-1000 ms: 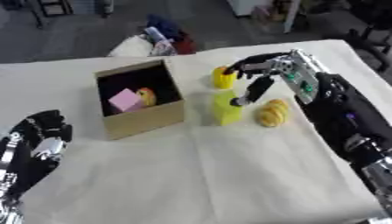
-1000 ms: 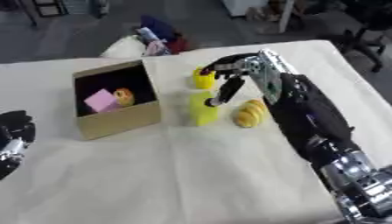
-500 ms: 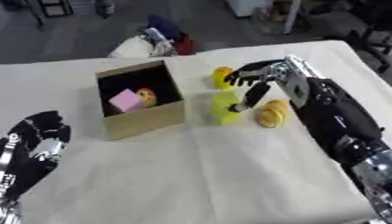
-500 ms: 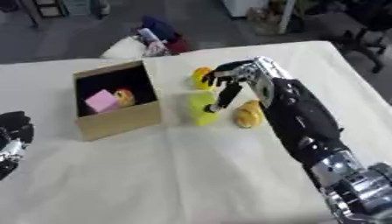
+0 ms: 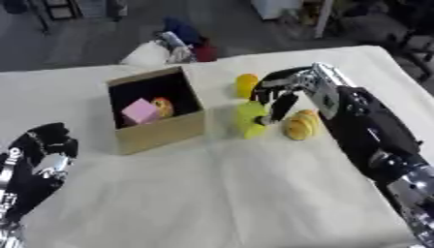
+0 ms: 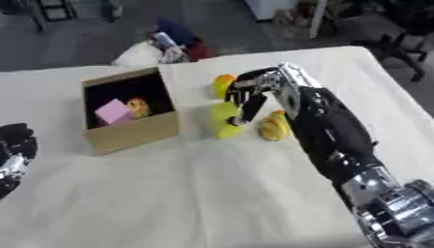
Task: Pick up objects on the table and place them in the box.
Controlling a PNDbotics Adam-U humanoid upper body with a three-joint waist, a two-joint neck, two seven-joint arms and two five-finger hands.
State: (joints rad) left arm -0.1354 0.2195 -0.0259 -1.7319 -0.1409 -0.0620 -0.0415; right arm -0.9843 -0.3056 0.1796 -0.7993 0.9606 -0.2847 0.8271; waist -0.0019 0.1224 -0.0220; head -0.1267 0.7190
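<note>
The right hand [image 5: 284,92] has dropped lower, fingers curled over the yellow-green block [image 5: 250,119]; left hand [image 5: 38,160] rests spread.

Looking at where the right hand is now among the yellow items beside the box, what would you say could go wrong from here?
The right hand reaches down at the yellow-green object, with the bread-like piece and a yellow item close by; its fingers might knock either aside. The cardboard box already holds a pink block and an orange item, so a drop could land on them or clip the near wall.
</note>
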